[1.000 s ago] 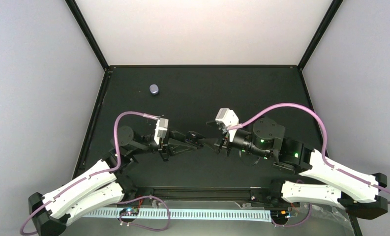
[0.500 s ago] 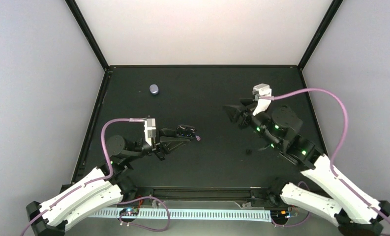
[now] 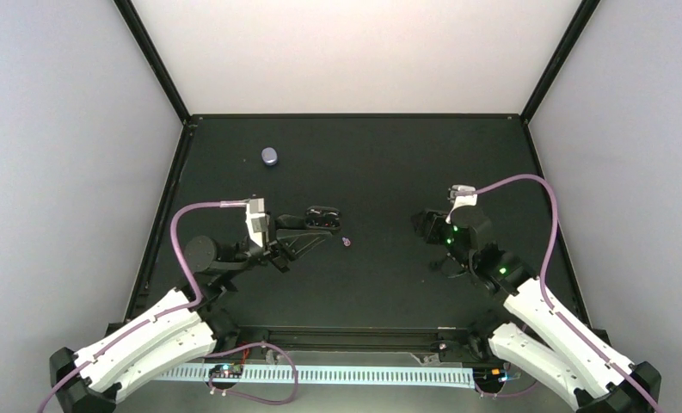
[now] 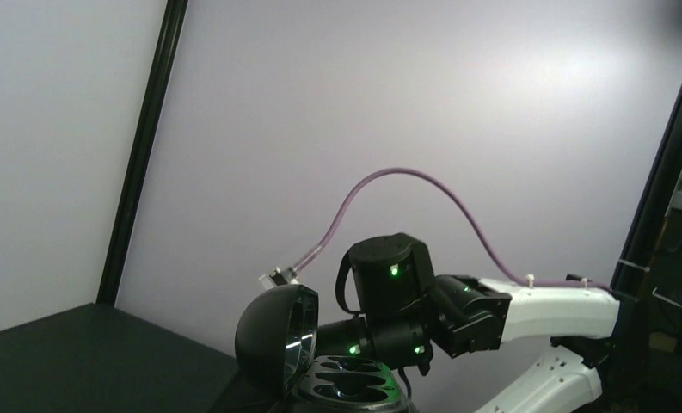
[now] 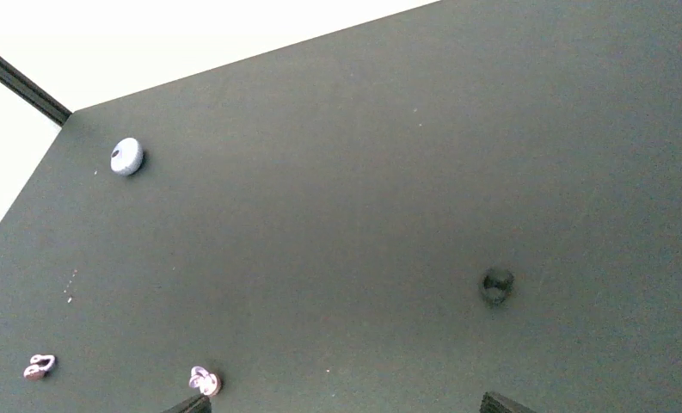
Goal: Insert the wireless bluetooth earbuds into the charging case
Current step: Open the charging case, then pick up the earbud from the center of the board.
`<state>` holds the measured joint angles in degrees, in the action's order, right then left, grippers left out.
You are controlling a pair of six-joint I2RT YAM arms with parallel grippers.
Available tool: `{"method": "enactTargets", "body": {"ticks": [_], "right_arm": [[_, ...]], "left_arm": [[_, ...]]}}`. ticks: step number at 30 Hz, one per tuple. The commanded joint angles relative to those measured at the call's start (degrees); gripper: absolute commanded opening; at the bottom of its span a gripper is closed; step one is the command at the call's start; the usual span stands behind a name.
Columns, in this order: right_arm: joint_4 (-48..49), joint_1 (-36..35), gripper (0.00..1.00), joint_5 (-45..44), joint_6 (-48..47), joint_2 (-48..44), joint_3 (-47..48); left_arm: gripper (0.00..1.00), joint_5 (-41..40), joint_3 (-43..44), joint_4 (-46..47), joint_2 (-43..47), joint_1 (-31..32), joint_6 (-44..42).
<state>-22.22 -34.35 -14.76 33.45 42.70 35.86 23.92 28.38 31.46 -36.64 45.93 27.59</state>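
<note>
— So, from above, what have your claws got?
— My left claw (image 3: 320,221) is clamped on the charging case (image 3: 324,212), a dark one, left of the middle of the black table (image 3: 380,155). My right claw (image 3: 423,225) stands well to its right, holding nothing. One of the earbuds (image 3: 347,242) lies just on the near side of the case. A lavender pebble (image 3: 270,156) sits far left. Pale walls (image 3: 62,129) close the sides, with black posts in the corners.
— And the left wrist view?
— The case's lid is up, with two wells showing. Behind it is my right arm (image 4: 406,292) against the pale wall.
— The right wrist?
— My fingertips (image 5: 500,403) are spread wide over bare table. Both earbuds lie at lower left, apart, and a small black ring (image 5: 496,285) lies to the right.
</note>
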Motion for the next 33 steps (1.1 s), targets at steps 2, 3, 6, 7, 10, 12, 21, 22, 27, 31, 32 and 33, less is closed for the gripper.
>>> {"method": "enactTargets", "body": {"ticks": [2, 3, 6, 7, 10, 12, 21, 22, 27, 31, 32, 33], "right_arm": [[1.26, 0.25, 0.82, -3.66, -1.44, 2.15, 1.15], [0.94, 0.25, 0.82, -4.81, -1.45, 3.17, 1.38], [-1.98, 0.24, 0.82, -7.06, -1.75, 7.09, 3.23], [-2.45, 0.25, 0.82, -5.92, -2.83, 8.12, 3.87], [-0.71, 0.31, 0.8, -4.27, -2.24, 9.65, 2.97], [0.78, 0.67, 0.78, -4.0, -0.93, 9.68, 1.53], [9.51, 11.93, 0.66, 0.67, 4.99, 12.18, -5.3], [10.76, 12.89, 0.65, 1.31, 5.49, 13.95, -5.31], [13.9, 14.3, 0.61, 3.02, 6.36, 23.74, -4.47], [13.38, 14.32, 0.6, 6.59, 5.84, 24.43, -5.61], [12.52, 14.31, 0.6, 6.93, 5.68, 24.37, -5.88], [11.67, 14.31, 0.6, 7.24, 5.65, 24.3, -6.15]], "left_arm": [[0.02, 0.31, 0.69, 0.75, 2.64, -0.34, 0.34], [0.02, 0.47, 0.71, -0.38, 3.25, -0.4, 0.05], [0.01, 1.29, 0.51, -4.23, 4.98, -0.34, -3.03], [0.01, 1.3, -0.01, -4.83, 5.55, -0.4, -3.73], [0.02, 1.18, -2.89, -2.68, 7.51, -0.4, -4.7], [0.02, 1.07, -4.5, -0.74, 8.17, -0.39, -4.68], [0.02, 2.42, -4.73, -2.24, 8.46, -0.36, -6.14], [0.02, 2.49, -4.74, -2.39, 8.62, -0.39, -6.23], [0.01, 2.11, -5.04, -4.21, 9.98, -0.36, -6.54], [0.02, 1.36, -5.63, -4.96, 11.23, -0.35, -6.52], [0.02, 1.26, -5.81, -4.76, 11.37, -0.4, -6.43], [0.02, 1.15, -5.94, -4.36, 11.33, -0.4, -6.27]]}}
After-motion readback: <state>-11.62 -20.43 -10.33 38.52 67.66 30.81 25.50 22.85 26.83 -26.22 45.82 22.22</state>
